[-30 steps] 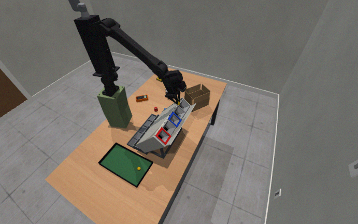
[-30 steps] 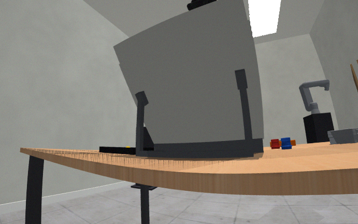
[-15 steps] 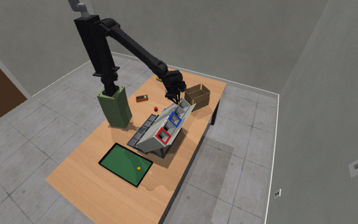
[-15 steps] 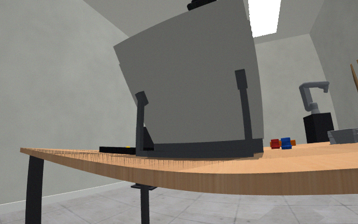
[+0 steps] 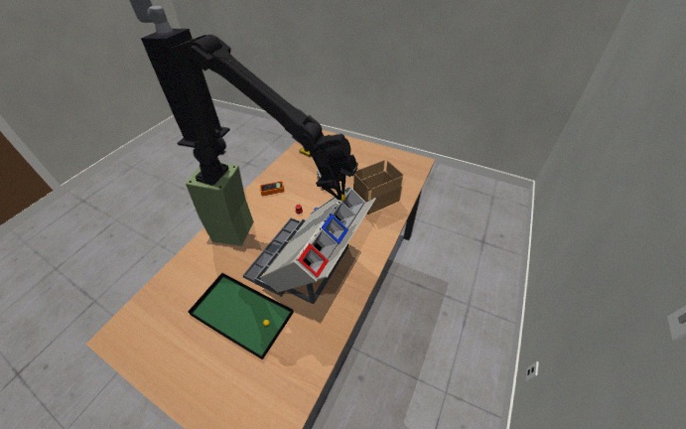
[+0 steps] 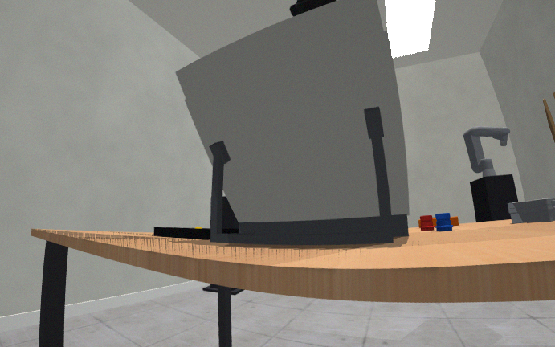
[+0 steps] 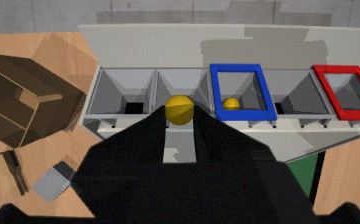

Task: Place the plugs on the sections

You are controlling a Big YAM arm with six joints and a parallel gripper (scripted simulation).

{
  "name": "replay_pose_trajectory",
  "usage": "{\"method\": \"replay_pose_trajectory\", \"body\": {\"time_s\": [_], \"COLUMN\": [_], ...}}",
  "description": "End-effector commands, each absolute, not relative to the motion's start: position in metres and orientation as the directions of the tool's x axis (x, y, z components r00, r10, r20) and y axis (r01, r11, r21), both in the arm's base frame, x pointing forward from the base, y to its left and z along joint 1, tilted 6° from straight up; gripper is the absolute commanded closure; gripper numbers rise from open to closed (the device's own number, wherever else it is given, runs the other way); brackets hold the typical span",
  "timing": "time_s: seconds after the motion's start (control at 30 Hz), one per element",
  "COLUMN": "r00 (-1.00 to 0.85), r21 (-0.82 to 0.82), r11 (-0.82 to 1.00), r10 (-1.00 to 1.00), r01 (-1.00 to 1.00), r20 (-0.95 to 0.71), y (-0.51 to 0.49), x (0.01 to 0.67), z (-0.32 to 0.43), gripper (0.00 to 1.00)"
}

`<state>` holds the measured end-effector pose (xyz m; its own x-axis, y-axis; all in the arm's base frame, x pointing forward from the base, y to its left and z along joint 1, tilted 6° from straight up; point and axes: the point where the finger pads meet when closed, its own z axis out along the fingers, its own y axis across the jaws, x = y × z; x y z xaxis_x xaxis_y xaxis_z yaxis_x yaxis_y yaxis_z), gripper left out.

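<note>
My gripper (image 7: pixel 179 111) is shut on a yellow marble (image 7: pixel 179 109) and holds it close above the second plain funnel from the left, right beside the blue-banded funnel (image 7: pixel 239 92). Another yellow marble (image 7: pixel 231 104) sits in the blue-banded funnel's throat. The red-banded funnel (image 7: pixel 346 91) is at the far right of the row. In the overhead view my gripper (image 5: pixel 341 193) is at the far end of the grey cover (image 5: pixel 302 247). The red plug (image 5: pixel 298 209) and the blue plug (image 6: pixel 442 222) stand on the table beside the cover. The pipes are hidden.
A green marble tray (image 5: pixel 240 313) holds one yellow marble (image 5: pixel 266 322). The dark sectioned catch tray (image 5: pixel 273 248) lies along the cover's front. A cardboard box (image 5: pixel 378 183) stands near my gripper. An orange device (image 5: pixel 271 187) and the green arm pedestal (image 5: pixel 220 205) are to the left.
</note>
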<state>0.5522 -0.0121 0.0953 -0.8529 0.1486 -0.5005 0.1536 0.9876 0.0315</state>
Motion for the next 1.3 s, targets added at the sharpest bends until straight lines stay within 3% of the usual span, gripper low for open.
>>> {"method": "replay_pose_trajectory", "body": {"time_s": [0.0,1.27], "r00": [-0.841,-0.844], "r21": [0.034,0.032], "r11": [0.988,0.988], "r10": [0.149,0.147], "r01": [0.154,0.152], "r20": [-0.521,-0.516], "y": [-0.0181,-0.0216], "x": [0.5707,0.5771], "z": [0.1085,0.1106], "gripper": [1.0,1.0]}}
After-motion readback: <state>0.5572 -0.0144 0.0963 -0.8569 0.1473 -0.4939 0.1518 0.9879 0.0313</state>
